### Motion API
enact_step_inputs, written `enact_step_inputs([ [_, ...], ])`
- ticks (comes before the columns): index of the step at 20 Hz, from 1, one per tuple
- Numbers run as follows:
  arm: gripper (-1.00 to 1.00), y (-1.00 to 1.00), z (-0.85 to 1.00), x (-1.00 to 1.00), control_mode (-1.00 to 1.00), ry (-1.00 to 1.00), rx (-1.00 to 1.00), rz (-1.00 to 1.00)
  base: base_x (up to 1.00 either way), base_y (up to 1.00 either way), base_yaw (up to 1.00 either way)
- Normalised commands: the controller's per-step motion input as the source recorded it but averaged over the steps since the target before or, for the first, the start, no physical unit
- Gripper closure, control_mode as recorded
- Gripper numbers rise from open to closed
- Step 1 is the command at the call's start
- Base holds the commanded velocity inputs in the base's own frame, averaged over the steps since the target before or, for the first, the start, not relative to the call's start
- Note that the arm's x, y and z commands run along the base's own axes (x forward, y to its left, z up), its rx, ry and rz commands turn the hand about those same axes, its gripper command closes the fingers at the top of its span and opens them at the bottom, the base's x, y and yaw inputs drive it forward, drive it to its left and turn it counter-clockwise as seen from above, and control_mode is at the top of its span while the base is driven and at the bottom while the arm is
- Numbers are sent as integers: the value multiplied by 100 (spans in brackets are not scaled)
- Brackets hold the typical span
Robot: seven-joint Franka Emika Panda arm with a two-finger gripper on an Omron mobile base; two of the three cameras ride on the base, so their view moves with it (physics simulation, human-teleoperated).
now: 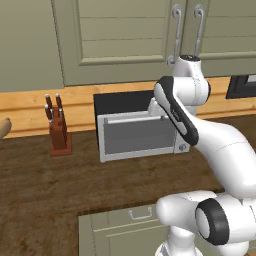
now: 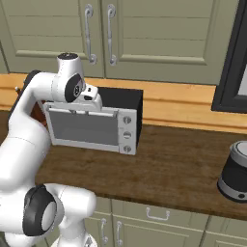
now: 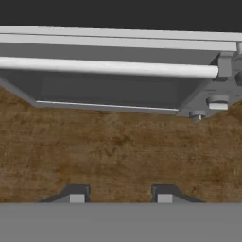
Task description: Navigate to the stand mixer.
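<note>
Toaster oven [image 1: 142,131] as landmark, boxy silver, on the brown wood counter [image 1: 40,185] against the back wall. End effector [image 3: 120,194] held just in front of its door, above the counter, fingertips [image 3: 78,194] apart with nothing between (open). Knife block [image 1: 58,130] well left of the toaster oven. Black and silver electric kettle, cut off by the frame edge, far right of the toaster oven. Green cabinets [image 2: 144,34] above.
</note>
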Motion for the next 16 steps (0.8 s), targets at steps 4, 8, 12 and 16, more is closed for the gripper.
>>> enact_step_inputs([
  [4,-100,0,0,-19,-100,-3,0,0,0,0,0],
  [8,-100,0,0,-37,-100,-11,-1,0,0,0,0],
  [12,-100,0,0,-38,100,-14,-2,0,-37,-1,0],
  [16,-100,0,0,0,100,0,0,0,-62,-33,-9],
])
